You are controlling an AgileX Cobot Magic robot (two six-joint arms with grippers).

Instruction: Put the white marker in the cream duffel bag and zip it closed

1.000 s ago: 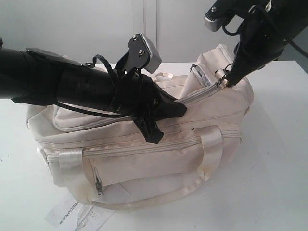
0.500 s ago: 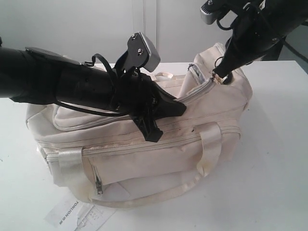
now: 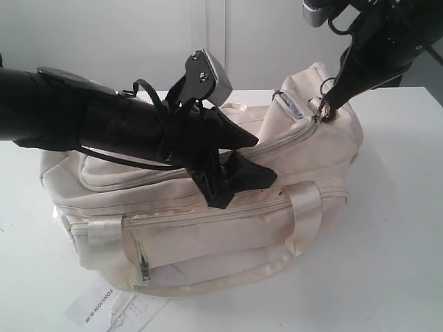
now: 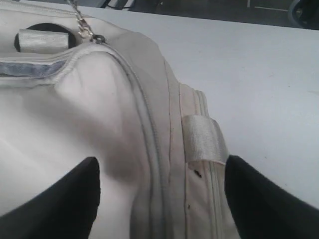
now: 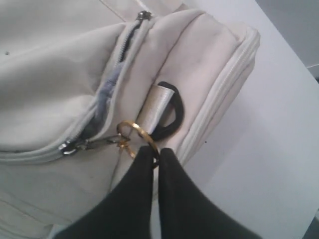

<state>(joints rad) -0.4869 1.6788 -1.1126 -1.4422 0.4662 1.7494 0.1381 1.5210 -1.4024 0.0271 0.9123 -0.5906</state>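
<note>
Robotics lab (test bench), white table (image 3: 405,266), blank pale wall (image 3: 90,34), two black arms (image 3: 69,114)

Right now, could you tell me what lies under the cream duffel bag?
A printed paper tag sticks out from under the cream duffel bag; anything else beneath is covered.

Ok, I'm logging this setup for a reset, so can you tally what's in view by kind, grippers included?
cream duffel bag: 1
gold zip ring: 1
printed paper tag: 1
grippers: 2 (left gripper, right gripper)
white marker: 0 in view
Total: 5
</note>
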